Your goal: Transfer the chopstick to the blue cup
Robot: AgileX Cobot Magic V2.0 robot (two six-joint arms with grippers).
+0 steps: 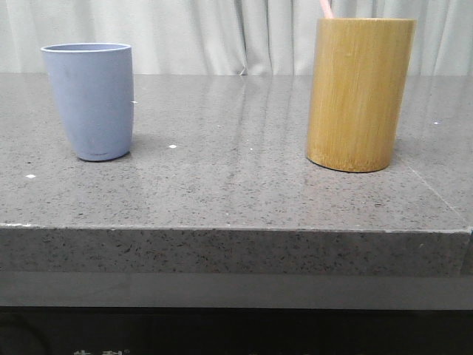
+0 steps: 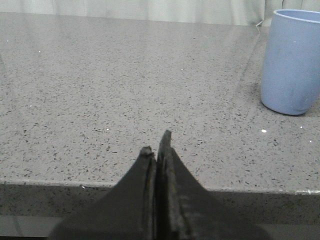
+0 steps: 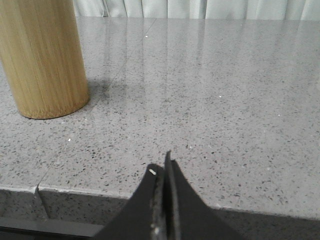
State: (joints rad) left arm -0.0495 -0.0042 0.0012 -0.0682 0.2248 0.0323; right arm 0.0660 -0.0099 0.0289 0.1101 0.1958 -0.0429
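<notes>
Both claws pressed closed, empty, well apart from chopstick in bamboo holder

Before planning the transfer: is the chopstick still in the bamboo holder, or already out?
In. The chopstick's pink end sticks up from the upright bamboo holder, away from the blue cup.

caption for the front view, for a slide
Matte lavender-blue cup left, tall bamboo cylinder right holding a pale pink chopstick, apart on a speckled grey stone table.

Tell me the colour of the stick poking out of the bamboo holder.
Pale pink. The chopstick shows best in the front view, above the bamboo holder.
</notes>
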